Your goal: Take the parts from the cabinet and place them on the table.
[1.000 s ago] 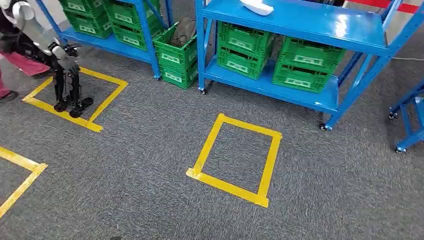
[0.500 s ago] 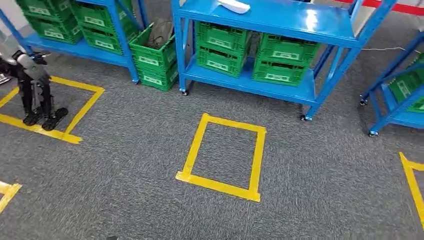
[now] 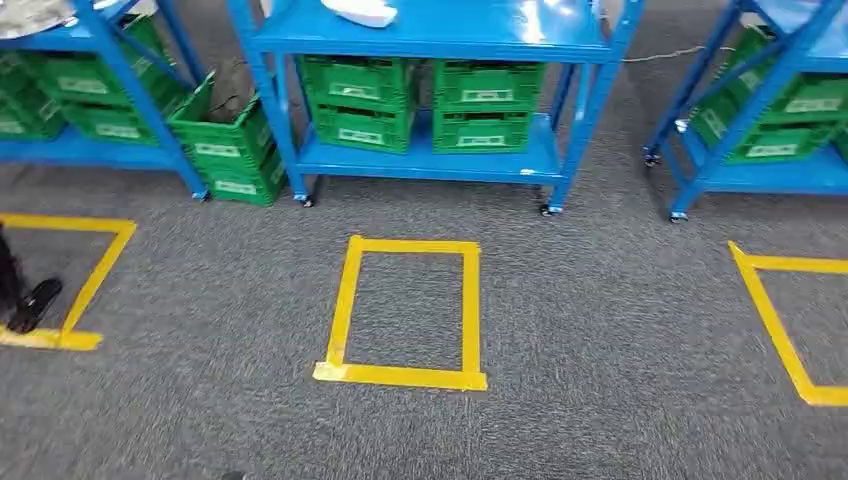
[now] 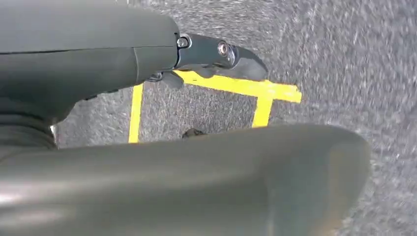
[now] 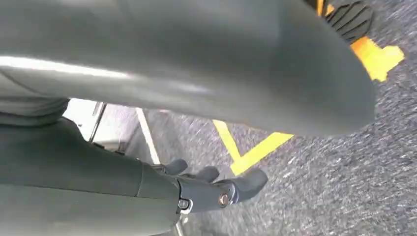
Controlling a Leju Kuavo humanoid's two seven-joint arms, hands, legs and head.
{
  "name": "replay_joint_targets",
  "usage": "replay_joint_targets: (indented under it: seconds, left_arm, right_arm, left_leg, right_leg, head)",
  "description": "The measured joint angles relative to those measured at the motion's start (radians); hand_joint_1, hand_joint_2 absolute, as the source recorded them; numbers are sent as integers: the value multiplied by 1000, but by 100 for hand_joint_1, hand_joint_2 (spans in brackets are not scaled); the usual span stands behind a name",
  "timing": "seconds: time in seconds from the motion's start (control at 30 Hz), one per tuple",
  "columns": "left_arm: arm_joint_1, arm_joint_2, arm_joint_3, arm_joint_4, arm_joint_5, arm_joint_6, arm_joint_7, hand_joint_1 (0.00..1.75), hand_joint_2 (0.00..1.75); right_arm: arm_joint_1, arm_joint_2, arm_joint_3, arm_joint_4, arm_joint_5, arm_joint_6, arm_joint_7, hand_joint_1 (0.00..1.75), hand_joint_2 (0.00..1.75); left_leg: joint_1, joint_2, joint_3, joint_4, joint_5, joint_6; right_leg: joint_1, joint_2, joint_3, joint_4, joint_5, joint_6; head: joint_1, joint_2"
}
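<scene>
A white part [image 3: 360, 12] lies on the top shelf of the blue cabinet [image 3: 430, 35] straight ahead in the head view. Two rows of green crates [image 3: 420, 100] fill its lower shelf. My left hand [image 4: 206, 51] hangs over grey carpet and a yellow tape corner, fingers apart and holding nothing. My right hand [image 5: 211, 189] also hangs above the carpet, its dark fingers [image 5: 246, 182] loosely spread and empty. Both hands are far from the cabinet.
A yellow tape rectangle [image 3: 345, 300] marks the carpet before the cabinet. Blue racks with green crates stand left [image 3: 60, 110] and right [image 3: 770, 120]. A loose green crate [image 3: 225, 140] sits on the floor. Another robot's dark foot [image 3: 30, 300] stands at the left edge.
The camera has turned right: the whole scene slid left, the cabinet now faces me squarely, the other robot has nearly left the picture, and a rack and tape square appeared at right.
</scene>
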Motion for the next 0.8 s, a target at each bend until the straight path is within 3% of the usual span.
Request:
replay_joint_targets:
  seconds: [0.03,0.07,0.1,0.13,0.17,0.2,0.3,0.33,0.37,0.4,0.43,0.47,0.5,0.53,0.57,0.6,0.67,0.7,0.8]
  left_arm:
    - [1,0,0,1,2,-1,0,0,0]
    - [1,1,0,1,5,-4,-1,0,0]
    - [0,2,0,1,6,-6,-2,0,0]
    - [-2,3,0,1,9,-8,-2,0,0]
    - [-1,4,0,1,10,-9,-2,0,0]
    - [-2,4,0,2,12,-10,-2,0,0]
    - [-4,3,0,1,15,-10,-1,0,0]
    - [-4,0,0,1,16,-11,-1,0,0]
    - [-6,2,0,1,19,-13,-1,0,0]
    - [-6,1,1,1,21,-18,-1,0,0]
    - [-3,2,1,1,24,-23,0,0,0]
    - [-1,2,1,1,26,-28,2,0,0]
    - [0,3,1,1,29,-30,2,0,0]
    - [0,2,1,1,29,-31,3,0,0]
    - [0,2,1,1,29,-31,3,0,0]
    - [0,2,1,1,29,-30,3,0,0]
    - [-1,1,1,1,28,-26,3,0,0]
    - [-2,0,1,1,27,-24,3,0,0]
    - [-4,0,1,1,26,-22,8,0,0]
  right_arm:
    - [0,0,0,0,0,0,0,0,0]
    - [3,0,0,0,-1,0,0,0,0]
    - [3,0,0,0,-1,0,0,0,0]
    - [3,0,0,0,-2,0,0,0,0]
    - [4,0,0,0,-3,0,1,0,0]
    - [3,0,0,0,-3,0,2,0,0]
    - [5,0,0,0,-3,0,3,0,0]
    - [6,-1,0,0,-3,0,3,0,0]
    - [8,0,0,0,-3,0,4,0,0]
    - [6,0,0,0,-3,0,5,0,0]
    - [1,0,0,0,-3,-1,6,0,0]
    - [1,0,0,0,-3,-1,6,0,0]
    - [0,0,0,0,-3,-1,6,0,0]
    - [1,0,1,0,-3,0,7,0,0]
    - [1,0,1,0,-3,0,8,0,0]
    - [4,0,1,0,-3,0,9,0,0]
    - [6,-1,1,0,-3,0,9,0,0]
    - [4,-2,1,0,-3,0,10,0,0]
    - [2,-2,1,0,-3,0,10,0,0]
  left_leg:
    - [0,-1,-14,10,8,1]
    - [0,-3,-8,-34,57,2]
    - [1,-6,11,-91,99,4]
    - [3,-22,54,-202,164,5]
    - [7,-70,79,-271,186,7]
    - [12,-118,84,-283,164,7]
    - [0,-78,100,-284,167,22]
    - [7,-65,104,-292,172,29]
    - [9,-54,109,-298,175,34]
    - [7,-44,111,-301,174,41]
    - [5,-32,110,-301,172,44]
    - [3,-19,110,-301,171,46]
    - [2,-12,110,-300,166,46]
    - [2,-2,110,-300,164,46]
    - [1,6,114,-300,159,45]
    - [0,10,119,-300,156,45]
    - [0,15,132,-301,149,40]
    - [-3,19,129,-302,145,35]
    - [0,24,136,-311,132,16]
  right_leg:
    - [0,13,1,1,-1,0]
    - [-1,35,4,2,-3,3]
    - [-1,47,5,5,-5,6]
    - [-3,65,6,11,-9,12]
    - [-5,75,1,16,-13,18]
    - [0,83,-6,25,-18,25]
    - [-15,125,-30,20,-11,50]
    - [-13,136,-33,20,-12,56]
    - [-9,64,-36,44,-23,58]
    - [-7,0,-60,91,-54,61]
    - [-10,-25,-98,166,-95,66]
    - [-14,-33,-139,247,-132,70]
    - [-16,-34,-168,301,-150,72]
    - [-17,-34,-183,332,-151,74]
    - [-18,-35,-170,308,-123,75]
    - [-18,-35,-137,244,-83,72]
    - [-14,-40,-41,63,-3,59]
    - [-7,-49,-23,28,-22,50]
    - [1,-44,-16,23,-39,35]
  head:
    - [-1,0]
    - [-10,0]
    - [-14,0]
    - [-18,0]
    - [-21,0]
    - [-21,0]
    - [-18,0]
    - [-18,0]
    - [-15,0]
    - [0,0]
    - [7,0]
    - [9,0]
    - [11,0]
    - [12,0]
    - [14,0]
    - [17,0]
    - [25,0]
    - [28,0]
    - [23,0]
